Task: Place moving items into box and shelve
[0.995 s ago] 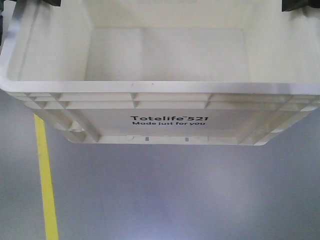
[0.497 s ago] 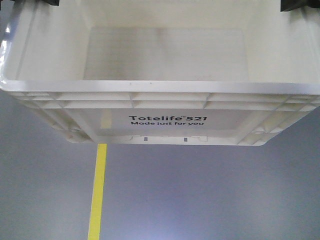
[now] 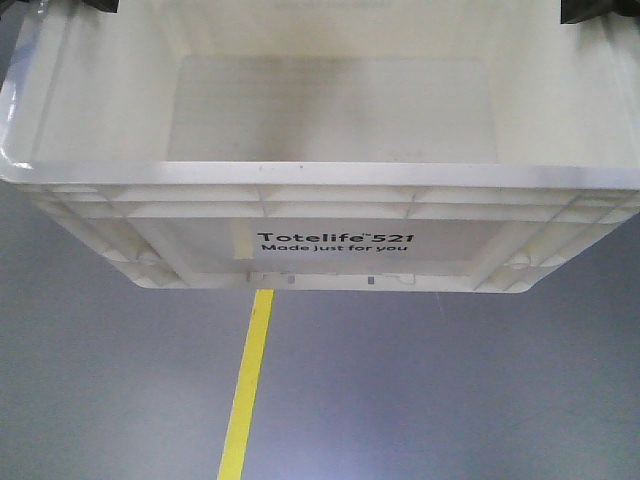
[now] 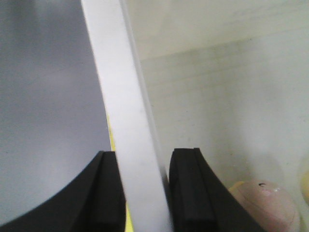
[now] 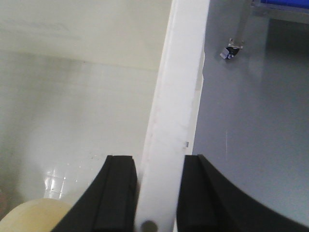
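Industrial or lab workspace, smooth grey floor (image 3: pixel 450 400), yellow marking line (image 3: pixel 248 380), caster wheel (image 5: pixel 233 50)

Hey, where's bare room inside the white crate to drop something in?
The crate floor away from the printed wall is bare across its width. It is crowded at the pincer end: the pink ball lies near the left pincer, the cream ball near the right pincer; both clamp the rim.

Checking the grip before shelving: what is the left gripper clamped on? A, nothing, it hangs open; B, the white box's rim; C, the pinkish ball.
B: the left wrist view shows the left gripper with a pad on each side of the rim of the box, while the pinkish ball lies inside.
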Robot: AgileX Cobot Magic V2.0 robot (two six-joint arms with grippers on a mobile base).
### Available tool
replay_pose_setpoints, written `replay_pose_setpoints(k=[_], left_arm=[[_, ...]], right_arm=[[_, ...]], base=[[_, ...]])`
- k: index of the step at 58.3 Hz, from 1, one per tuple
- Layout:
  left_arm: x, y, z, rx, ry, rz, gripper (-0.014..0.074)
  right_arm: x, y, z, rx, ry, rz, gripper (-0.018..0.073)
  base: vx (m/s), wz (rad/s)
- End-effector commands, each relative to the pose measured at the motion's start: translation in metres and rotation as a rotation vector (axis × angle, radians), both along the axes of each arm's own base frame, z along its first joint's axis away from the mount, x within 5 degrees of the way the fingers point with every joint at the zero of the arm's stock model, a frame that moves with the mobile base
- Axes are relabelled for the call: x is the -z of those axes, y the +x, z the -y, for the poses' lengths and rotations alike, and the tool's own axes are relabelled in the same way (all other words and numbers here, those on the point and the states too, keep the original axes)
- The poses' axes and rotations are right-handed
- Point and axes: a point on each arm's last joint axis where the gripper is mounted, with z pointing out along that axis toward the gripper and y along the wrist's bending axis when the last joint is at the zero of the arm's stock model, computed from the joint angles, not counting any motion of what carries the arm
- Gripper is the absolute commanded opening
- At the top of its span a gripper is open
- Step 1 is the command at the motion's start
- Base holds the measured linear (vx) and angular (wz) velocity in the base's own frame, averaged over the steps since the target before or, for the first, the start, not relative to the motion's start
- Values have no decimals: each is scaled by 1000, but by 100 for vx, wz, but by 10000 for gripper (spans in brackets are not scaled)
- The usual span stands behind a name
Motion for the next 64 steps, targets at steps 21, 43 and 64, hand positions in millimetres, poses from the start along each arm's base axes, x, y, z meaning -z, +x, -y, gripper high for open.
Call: replay_pose_setpoints(k=[21,43,64], left_arm=[[-36,-13,-2,19,-61,217,-1],[-36,-13,-2,19,-61,217,-1],[-36,-13,-2,19,-61,217,-1]], right_arm=[[-36,-11,2,1,48,234,-4],[-36,-11,2,1,48,234,-4],[-36,-11,2,1,48,234,-4]], base=[[37,17],[44,14],[50,14]])
